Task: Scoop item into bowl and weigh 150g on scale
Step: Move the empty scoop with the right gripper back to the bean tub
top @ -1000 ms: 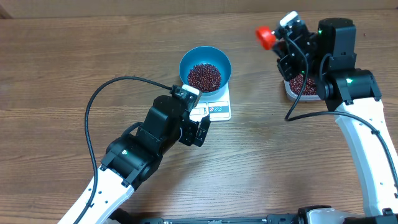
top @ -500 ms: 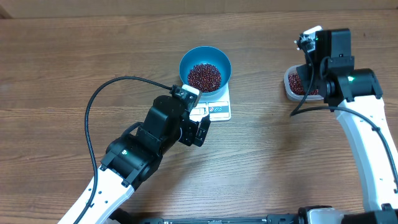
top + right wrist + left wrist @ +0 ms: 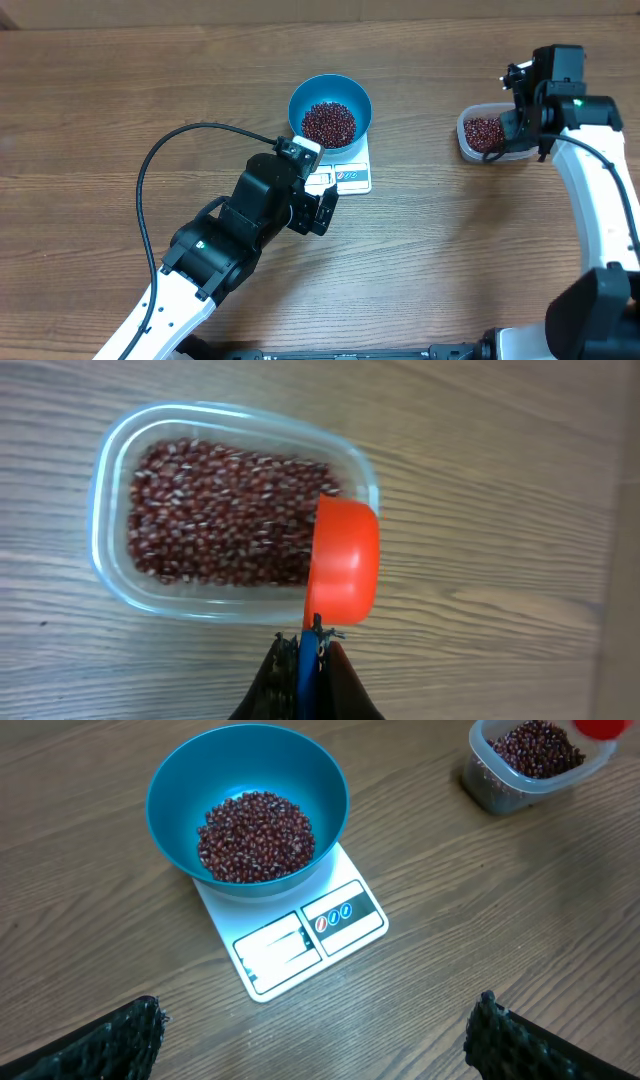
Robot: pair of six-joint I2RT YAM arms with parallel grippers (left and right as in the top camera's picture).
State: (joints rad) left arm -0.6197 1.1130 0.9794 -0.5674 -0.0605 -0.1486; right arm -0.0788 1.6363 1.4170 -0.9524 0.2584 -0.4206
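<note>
R fingers [image 3: 265,690] clenched on blue handle of orange scoop [image 3: 342,560] — cup sits over right end of clear tub [image 3: 108,470], half full of beans [image 3: 220,510]. L fingers [image 3: 110,1040] spread wide, holding nothing, just short of scale [image 3: 300,935]. Blue bowl [image 3: 180,780] w/ bean heap sits on scale — tub well apart on wood surface [image 3: 500,900].

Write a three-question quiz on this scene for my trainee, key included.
1. True or false: the bowl stands on the scale.
2. What are the right fingers shut on? A) the bowl's rim B) the orange scoop, by its handle C) nothing
3. Fill in: the left fingers stand ____ (open or shut).
Key: 1 true; 2 B; 3 open.
</note>
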